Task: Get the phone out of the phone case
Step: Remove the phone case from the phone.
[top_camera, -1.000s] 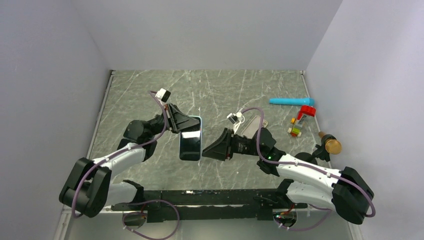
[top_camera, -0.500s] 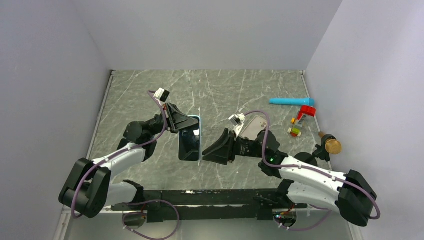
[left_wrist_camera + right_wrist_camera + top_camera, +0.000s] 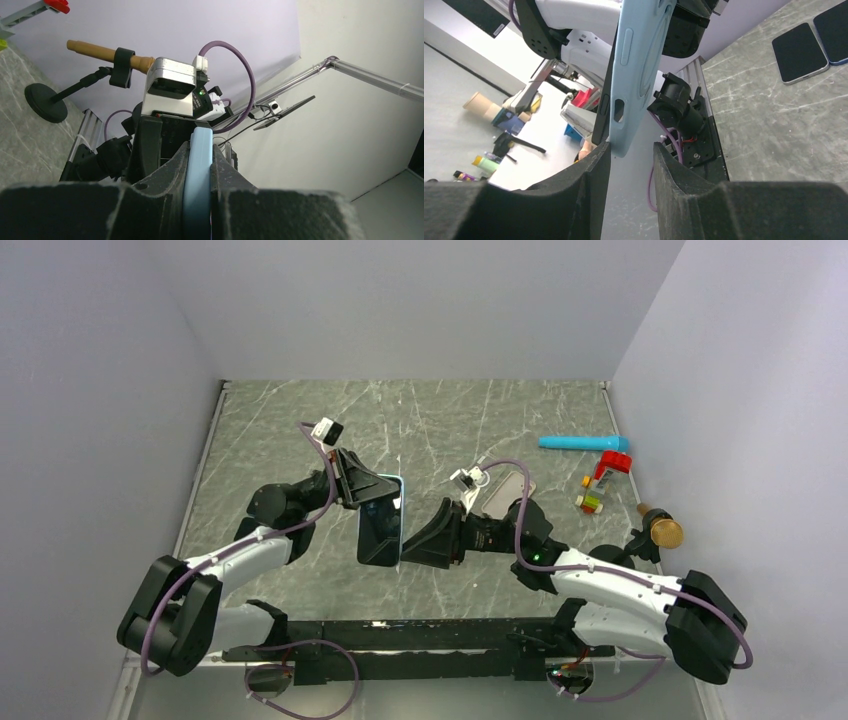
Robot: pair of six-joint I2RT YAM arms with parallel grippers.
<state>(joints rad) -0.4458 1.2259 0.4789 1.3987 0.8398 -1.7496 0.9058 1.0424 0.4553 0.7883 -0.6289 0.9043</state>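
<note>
The phone (image 3: 381, 533) is already partly out of its light-blue phone case (image 3: 639, 75), so the separation has begun. The left gripper (image 3: 365, 487) pinches the cased phone's far end, holding it above the table (image 3: 450, 420), left of centre. The right gripper (image 3: 631, 150) has its jaws spread and straddles the case's near corner from the right, not clamped.

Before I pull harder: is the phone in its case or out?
Partly out. The dark phone's near end stands out of the light blue case, which is clamped between the left fingers.
</note>
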